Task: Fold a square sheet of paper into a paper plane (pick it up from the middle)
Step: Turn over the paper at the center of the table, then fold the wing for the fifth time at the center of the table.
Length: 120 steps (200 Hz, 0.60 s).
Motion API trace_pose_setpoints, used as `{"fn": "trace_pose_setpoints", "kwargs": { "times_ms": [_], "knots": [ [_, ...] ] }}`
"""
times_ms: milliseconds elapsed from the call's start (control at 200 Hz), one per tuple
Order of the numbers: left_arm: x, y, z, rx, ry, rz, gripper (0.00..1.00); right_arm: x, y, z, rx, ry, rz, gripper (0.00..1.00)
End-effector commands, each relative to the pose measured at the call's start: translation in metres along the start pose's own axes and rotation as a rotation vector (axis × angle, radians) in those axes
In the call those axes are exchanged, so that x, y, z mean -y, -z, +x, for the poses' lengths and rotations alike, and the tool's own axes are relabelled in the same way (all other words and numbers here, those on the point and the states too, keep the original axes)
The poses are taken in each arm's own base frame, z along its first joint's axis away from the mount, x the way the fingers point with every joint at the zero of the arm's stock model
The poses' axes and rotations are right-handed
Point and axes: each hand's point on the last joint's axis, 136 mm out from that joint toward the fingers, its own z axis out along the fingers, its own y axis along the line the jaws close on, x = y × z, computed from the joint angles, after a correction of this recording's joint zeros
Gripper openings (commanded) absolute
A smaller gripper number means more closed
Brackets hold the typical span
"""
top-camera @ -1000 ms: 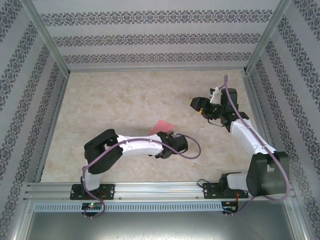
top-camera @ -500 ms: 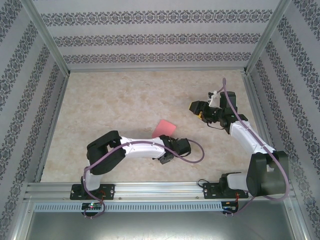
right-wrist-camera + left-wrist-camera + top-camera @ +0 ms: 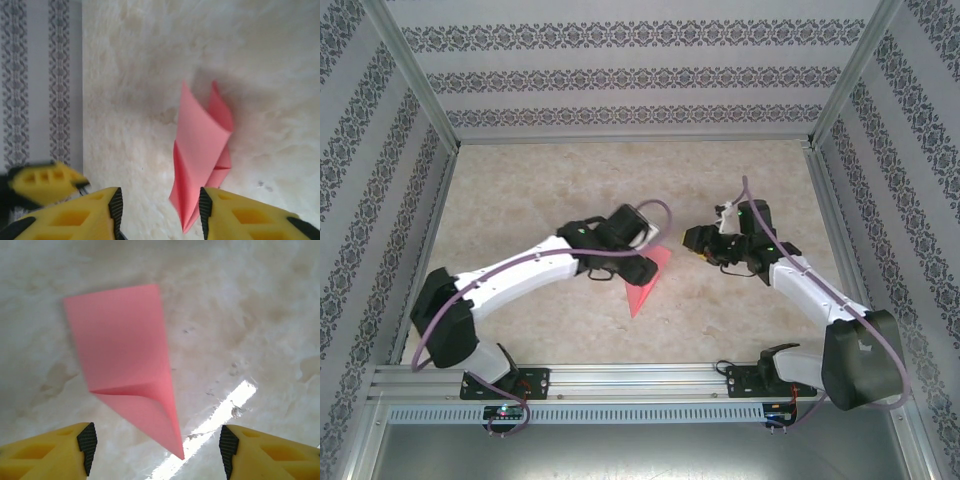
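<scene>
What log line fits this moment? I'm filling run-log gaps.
phase: mid-fold | pink paper: part-folded, pointed, on table | left gripper: jaws open, above paper | right gripper: jaws open, near paper

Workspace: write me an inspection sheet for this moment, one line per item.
Surface: pale marbled table; a bright glare streak in the left wrist view.
Job's things: pink paper, folded to a long point with one flap creased over; in the right wrist view its sides lift off the table.
Clutter: nothing seen.
Grippers: left pincer open above the paper; right pincer open, pointed at the paper; neither clamps it.
Cables: left purple cable loops over the left wrist; right purple cable arcs over the right arm.
Surroundings: patterned walls on three sides; metal rail along the near edge.
</scene>
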Motion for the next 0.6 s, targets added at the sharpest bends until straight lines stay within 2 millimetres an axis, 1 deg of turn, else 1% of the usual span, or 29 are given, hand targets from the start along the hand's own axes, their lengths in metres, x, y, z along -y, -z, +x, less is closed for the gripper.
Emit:
{"fn": "trace_pose_setpoints", "kwargs": {
  "times_ms": [0, 75, 155, 195, 275, 350, 485, 594],
  "knots": [
    [-0.033, 0.007, 0.005, 0.011, 0.198, 0.012, 0.69, -0.011, -0.015, 0.015, -0.006, 0.024, 0.027, 0.42],
    [-0.065, 0.011, 0.008, 0.036, 0.328, -0.017, 0.69, -0.018, -0.029, 0.027, -0.033, 0.044, 0.035, 0.37],
    [-0.088, 0.008, 0.012, 0.056, 0.431, -0.011, 0.69, -0.024, -0.046, 0.04, -0.071, 0.065, 0.041, 0.32],
    [-0.095, 0.005, 0.014, 0.058, 0.48, 0.005, 0.69, -0.024, -0.056, 0.048, -0.096, 0.071, 0.051, 0.29],
    [-0.104, -0.002, 0.016, 0.061, 0.541, 0.039, 0.69, -0.027, -0.073, 0.059, -0.133, 0.099, 0.074, 0.24],
    [-0.108, -0.008, 0.018, 0.061, 0.578, 0.069, 0.69, -0.03, -0.087, 0.069, -0.168, 0.125, 0.093, 0.21],
    [-0.116, -0.016, 0.024, 0.048, 0.616, 0.084, 0.69, -0.032, -0.109, 0.082, -0.22, 0.173, 0.137, 0.17],
    [-0.119, -0.02, 0.029, 0.038, 0.631, 0.094, 0.69, -0.022, -0.12, 0.093, -0.269, 0.191, 0.191, 0.16]
  ]
}}
